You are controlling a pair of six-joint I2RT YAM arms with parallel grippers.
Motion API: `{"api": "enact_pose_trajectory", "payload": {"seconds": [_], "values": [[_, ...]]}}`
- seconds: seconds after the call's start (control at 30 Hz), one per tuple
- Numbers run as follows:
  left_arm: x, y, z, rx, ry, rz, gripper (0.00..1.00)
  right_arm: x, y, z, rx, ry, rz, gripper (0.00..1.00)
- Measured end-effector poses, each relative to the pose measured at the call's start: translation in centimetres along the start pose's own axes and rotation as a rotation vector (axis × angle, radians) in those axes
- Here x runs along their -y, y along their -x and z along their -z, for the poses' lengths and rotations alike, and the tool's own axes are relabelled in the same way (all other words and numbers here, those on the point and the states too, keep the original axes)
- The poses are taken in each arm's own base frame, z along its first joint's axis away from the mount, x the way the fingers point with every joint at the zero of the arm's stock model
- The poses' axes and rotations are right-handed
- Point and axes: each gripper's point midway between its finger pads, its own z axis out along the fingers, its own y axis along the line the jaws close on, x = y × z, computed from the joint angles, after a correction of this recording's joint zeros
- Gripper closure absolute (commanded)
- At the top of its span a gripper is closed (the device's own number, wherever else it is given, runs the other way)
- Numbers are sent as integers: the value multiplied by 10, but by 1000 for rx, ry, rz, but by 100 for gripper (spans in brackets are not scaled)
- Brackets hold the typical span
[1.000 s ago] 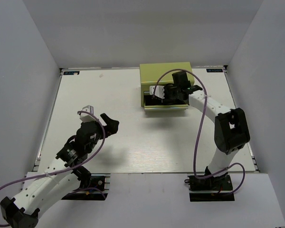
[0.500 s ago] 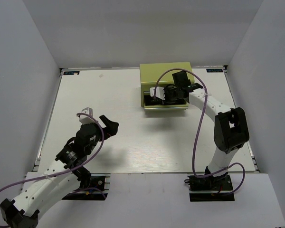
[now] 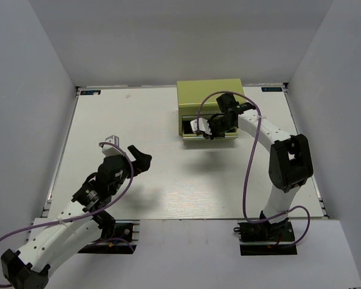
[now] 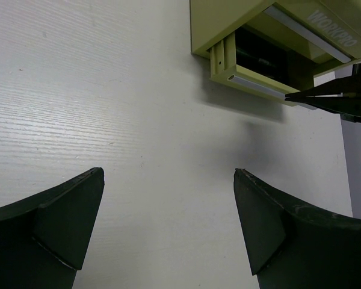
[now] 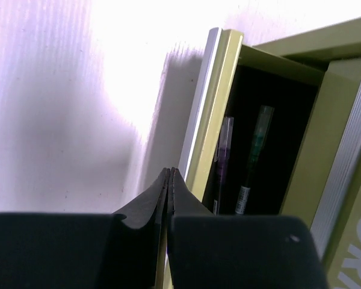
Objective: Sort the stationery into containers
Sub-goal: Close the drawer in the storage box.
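Top view: box [image 3: 208,95] at far side of table [image 3: 138,120], right of centre. Lower drawer [image 3: 195,137] pulled out. Right gripper [image 3: 206,131] at drawer front. Left gripper [image 3: 138,158] spread wide over bare table, well apart from box.

Left wrist: own fingers [image 4: 60,223] wide apart, nothing between. Box at upper right, drawer out.

Right wrist: jaws pressed together, nothing pinched, tips just beside drawer's front edge; contact unclear. Inside drawer, side by side: green-tipped pen [image 5: 256,144], purplish pen [image 5: 224,153].
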Motion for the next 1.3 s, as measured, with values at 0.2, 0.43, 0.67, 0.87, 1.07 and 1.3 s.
{"api": "enact_pose_trajectory", "payload": {"seconds": [0.2,0.43,0.67,0.87,1.07,1.3], "values": [[1,0,-1,-1,-2,0,1,4,-14,-13,-48,-26,-48,100],[1,-2,-2,-11,0,-2,1,-5,-30,-30,-113,-30,-106,100],[1,-3,-2,-10,-2,-2,1,0,-43,-42,-188,-122,-158,100],[1,-3,-2,-11,-3,-2,1,21,-60,-42,-262,-273,-172,100],[1,-3,-2,-12,-4,-2,1,44,-68,-35,-303,-415,-160,100],[1,-3,-2,-11,-4,-2,1,64,-69,-27,-343,-530,-138,100]]}}
